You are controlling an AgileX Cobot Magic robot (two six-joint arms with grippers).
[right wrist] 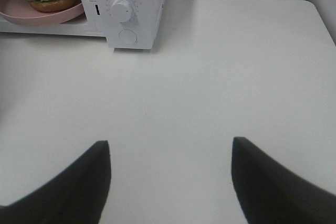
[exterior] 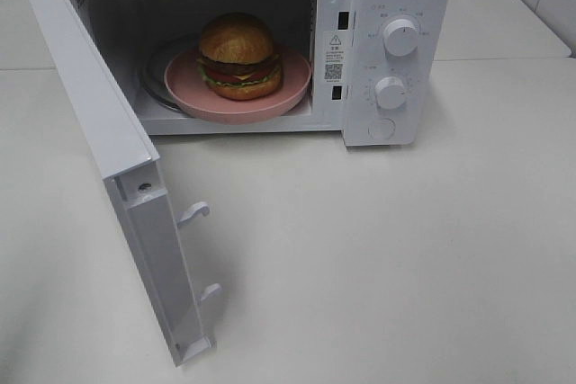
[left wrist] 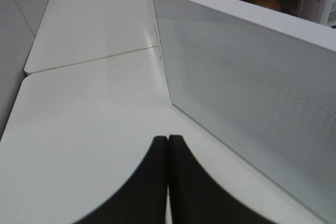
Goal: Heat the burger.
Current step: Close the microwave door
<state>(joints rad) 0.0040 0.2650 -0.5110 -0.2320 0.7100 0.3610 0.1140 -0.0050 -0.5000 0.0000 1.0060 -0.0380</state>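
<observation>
Clearly the biggest risk lies with the boxy white microwave oven [exterior: 396,6] on the pale smooth tabletop [exterior: 405,267]. A hard shove on its wide-open white door [exterior: 99,123] could slide the whole oven, or the door could bounce back unlatched.

The left gripper [left wrist: 168,137], its dark jaws pressed together and holding nothing, hangs just beside the door's outer face. An off-centre push from there might glance off.

The round pink plate [exterior: 184,87] sits inside the cavity, seemingly close to the front lip, so the closing door may clip its rim. That jolt could shift the golden-bunned burger [exterior: 238,56] with lettuce, tomato and dark patty, which rests on the plate inside the oven.

The right gripper [right wrist: 170,141] hovers over bare table, well apart from the control panel, with its jaws spread wide and empty. Such a wide stance could slip on a small dial or catch the wrong one, which would set no heating time.

Counted:
- one tabletop
- one microwave
- one door
- two grippers
- one plate
- one burger
- two white rotary dials, upper [exterior: 400,36] and lower [exterior: 390,93]
- one round white button [exterior: 382,129] beneath them
- two white latch hooks [exterior: 193,213] on the door's edge
</observation>
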